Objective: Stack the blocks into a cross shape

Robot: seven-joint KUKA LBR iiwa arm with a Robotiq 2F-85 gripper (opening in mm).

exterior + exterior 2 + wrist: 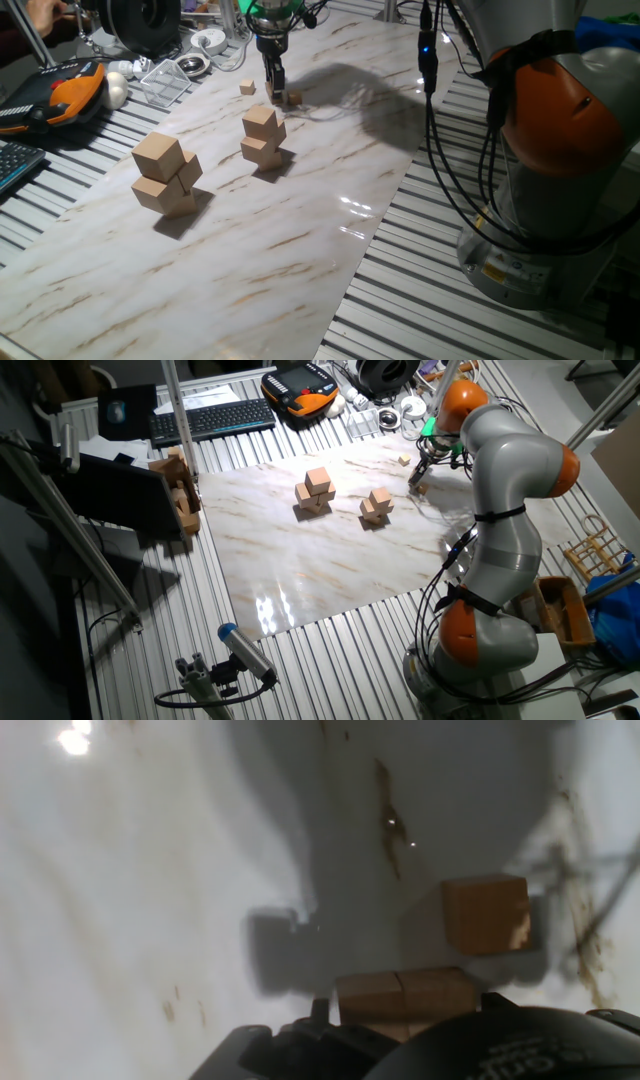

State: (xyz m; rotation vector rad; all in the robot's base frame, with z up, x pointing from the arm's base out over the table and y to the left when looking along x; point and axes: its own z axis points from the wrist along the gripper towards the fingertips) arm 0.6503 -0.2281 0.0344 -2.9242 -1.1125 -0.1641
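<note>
Marble-topped table at the far end: claw down beside tiny blocks, grip mostly open, hold not discernible; another block lying apart; risked nudging the pair askew through a careless sideways shift.

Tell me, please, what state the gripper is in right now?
Gripper: low over the marble slab beside the tiny blocks; mostly open.
</note>
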